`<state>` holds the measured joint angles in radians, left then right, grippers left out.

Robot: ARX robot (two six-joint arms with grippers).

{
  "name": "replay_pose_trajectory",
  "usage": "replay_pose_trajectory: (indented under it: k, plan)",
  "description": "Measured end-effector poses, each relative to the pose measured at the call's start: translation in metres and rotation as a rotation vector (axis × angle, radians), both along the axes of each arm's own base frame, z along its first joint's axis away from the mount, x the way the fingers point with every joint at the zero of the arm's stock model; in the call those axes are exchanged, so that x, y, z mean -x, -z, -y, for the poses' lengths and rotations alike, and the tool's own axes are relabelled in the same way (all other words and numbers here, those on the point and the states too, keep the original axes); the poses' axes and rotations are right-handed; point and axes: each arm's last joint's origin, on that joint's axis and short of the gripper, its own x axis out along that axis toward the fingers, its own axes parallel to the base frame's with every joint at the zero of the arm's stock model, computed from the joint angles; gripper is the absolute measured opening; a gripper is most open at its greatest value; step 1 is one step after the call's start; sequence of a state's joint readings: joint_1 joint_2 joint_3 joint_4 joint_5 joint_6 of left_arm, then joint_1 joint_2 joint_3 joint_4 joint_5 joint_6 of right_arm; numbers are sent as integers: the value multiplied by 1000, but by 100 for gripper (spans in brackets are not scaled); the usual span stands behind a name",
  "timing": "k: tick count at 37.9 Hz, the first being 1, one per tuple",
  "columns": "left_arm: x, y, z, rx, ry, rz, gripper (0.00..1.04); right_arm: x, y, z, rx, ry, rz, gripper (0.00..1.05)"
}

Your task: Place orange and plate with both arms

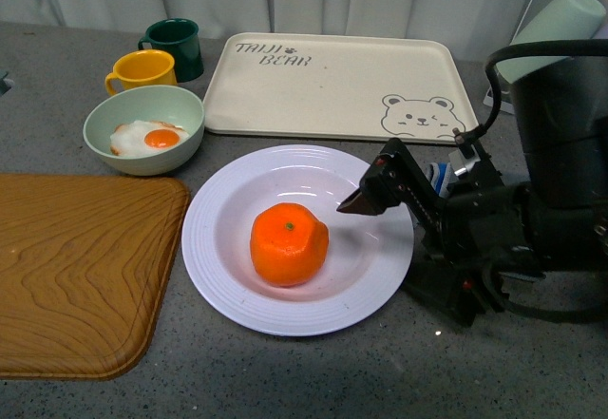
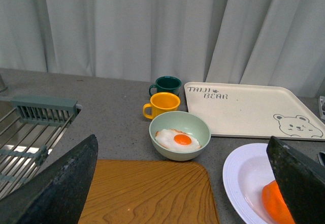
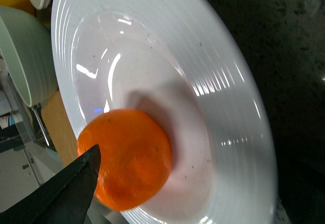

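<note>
The orange (image 1: 289, 243) sits in the well of the plate (image 1: 204, 238), a little left of its middle, stem dot up. The plate lies on the grey speckled counter (image 1: 399, 371), midway along it and nearer the front edge than the back.

The right gripper (image 1: 350, 203) hangs over the right side of the plate, its black tip pointing at the orange from the right with a narrow gap showing in the front view. In the right wrist view one dark finger (image 3: 71, 188) overlaps the fruit's edge (whether it touches cannot be told), and the other finger shows dark at the lower right, beyond the plate's rim. These jaws are parted wide. Nothing shows in their grasp.

The left gripper (image 2: 181, 138) is spread wide and holds nothing. Its two matte, grainy black fingers (image 2: 61, 183) frame its wrist view, well above the counter.

The orange is bright, slightly lumpy and dull-skinned. The plate is glossy white, round and deep, with a wide rim of fine concentric ribs that catch the light.

Toward the left front corner lies a rounded wooden board (image 1: 76, 267) with a wavy grain. Behind it stands a smooth pale green bowl (image 1: 142, 115) holding a fried egg (image 1: 157, 138). A cream rectangular bear tray (image 1: 332, 86) lies along the back edge.
</note>
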<state>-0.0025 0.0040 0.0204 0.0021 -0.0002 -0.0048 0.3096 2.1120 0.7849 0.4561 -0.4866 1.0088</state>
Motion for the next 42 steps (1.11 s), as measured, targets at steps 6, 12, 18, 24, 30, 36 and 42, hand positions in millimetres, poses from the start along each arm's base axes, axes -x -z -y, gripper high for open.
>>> replay_pose_trajectory:
  k: [6, 12, 18, 24, 30, 36, 42]
  plan:
    - [0, 0, 0, 0, 0, 0, 98, -19, 0, -11, 29, 12, -64, 78]
    - [0, 0, 0, 0, 0, 0, 98, -26, 2, -15, 98, -17, -138, 57]
    - [0, 0, 0, 0, 0, 0, 98, -28, 4, -10, 159, -29, -192, 32]
    - [0, 0, 0, 0, 0, 0, 98, -25, -2, -2, 137, -60, -166, 13]
    - [0, 0, 0, 0, 0, 0, 98, -14, -7, 11, 33, -50, -46, 4]
    - [0, 0, 0, 0, 0, 0, 98, -3, -1, 21, -56, -1, 36, 4]
    - [0, 0, 0, 0, 0, 0, 98, -16, -13, 27, -105, 56, 191, 4]
